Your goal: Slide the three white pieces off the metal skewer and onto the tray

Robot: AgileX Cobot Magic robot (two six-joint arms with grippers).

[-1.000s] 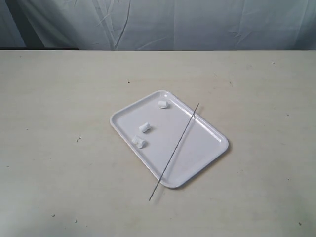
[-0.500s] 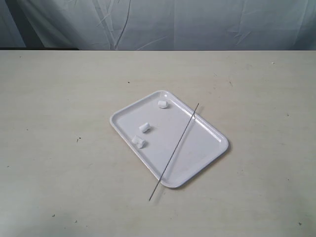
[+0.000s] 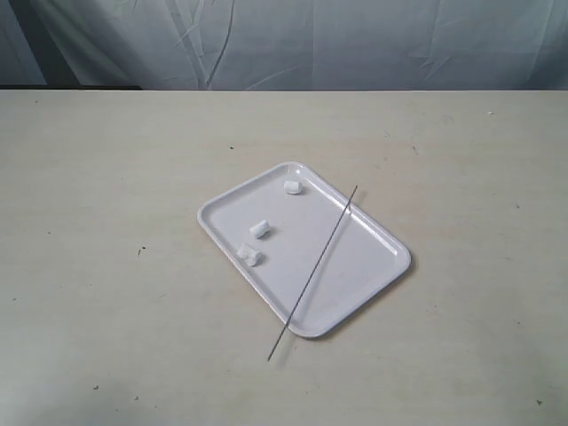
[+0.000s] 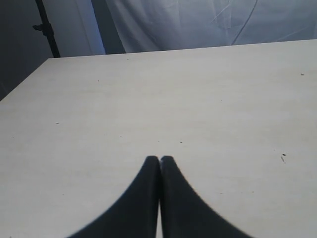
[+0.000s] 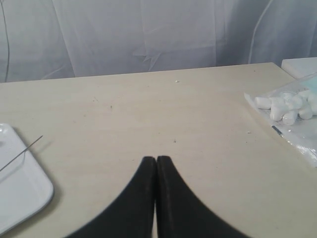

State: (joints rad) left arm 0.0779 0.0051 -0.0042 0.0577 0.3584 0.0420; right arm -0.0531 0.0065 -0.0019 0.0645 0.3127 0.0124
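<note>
- Left gripper [image 4: 159, 159]: two matte black fingers [image 4: 141, 201], broad at the base, each curving inward to a narrow, rounded tip.
- Right gripper [image 5: 157, 158]: the same matte black, smooth-surfaced fingers [image 5: 176, 203], flaring wide toward the wrist, with rounded tips.

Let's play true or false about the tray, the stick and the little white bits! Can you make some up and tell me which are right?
1. The three white pieces all lie on the tray. True.
2. The metal skewer lies across the tray, both ends poking past its rim. True.
3. One white piece is stuck on the skewer. False: the skewer is bare.
4. The right hand grips the skewer. False: it is shut on nothing, away from the skewer.
</note>
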